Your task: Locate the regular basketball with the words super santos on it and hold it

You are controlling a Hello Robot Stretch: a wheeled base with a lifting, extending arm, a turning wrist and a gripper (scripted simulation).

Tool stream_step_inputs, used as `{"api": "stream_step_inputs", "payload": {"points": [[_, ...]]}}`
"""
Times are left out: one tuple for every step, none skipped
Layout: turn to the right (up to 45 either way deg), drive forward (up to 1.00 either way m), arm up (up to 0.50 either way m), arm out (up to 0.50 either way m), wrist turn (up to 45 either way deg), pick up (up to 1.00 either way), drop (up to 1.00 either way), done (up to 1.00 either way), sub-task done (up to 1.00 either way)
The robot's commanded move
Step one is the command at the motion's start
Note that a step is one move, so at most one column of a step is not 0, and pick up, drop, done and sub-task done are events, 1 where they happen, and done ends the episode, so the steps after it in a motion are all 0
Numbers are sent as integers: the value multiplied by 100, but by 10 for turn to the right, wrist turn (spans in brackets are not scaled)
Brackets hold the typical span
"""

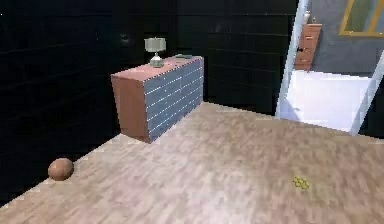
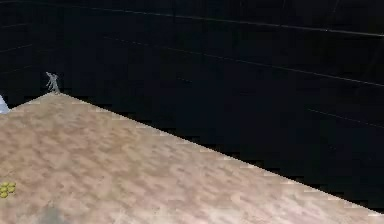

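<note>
Yellow speck (image 1: 300, 183) on floor (image 1: 220, 160); brown ball (image 1: 61, 169) left of dresser (image 1: 160, 95), lettering unreadable; jaws' state cannot tell.

You see a matt wood-grain floor (image 1: 220, 160), a dresser (image 1: 160, 95) with reddish wooden sides and smooth grey-blue fronts, and a dull brown ball (image 1: 61, 169).

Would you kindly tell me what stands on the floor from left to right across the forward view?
A brown ball → wooden dresser with blue-grey drawers → small yellow thing.
</note>
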Motion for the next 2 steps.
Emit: {"api": "stream_step_inputs", "payload": {"points": [[450, 0, 0, 0, 0, 0, 0, 0, 0], [180, 0, 0, 0, 0, 0, 0, 0, 0]]}}
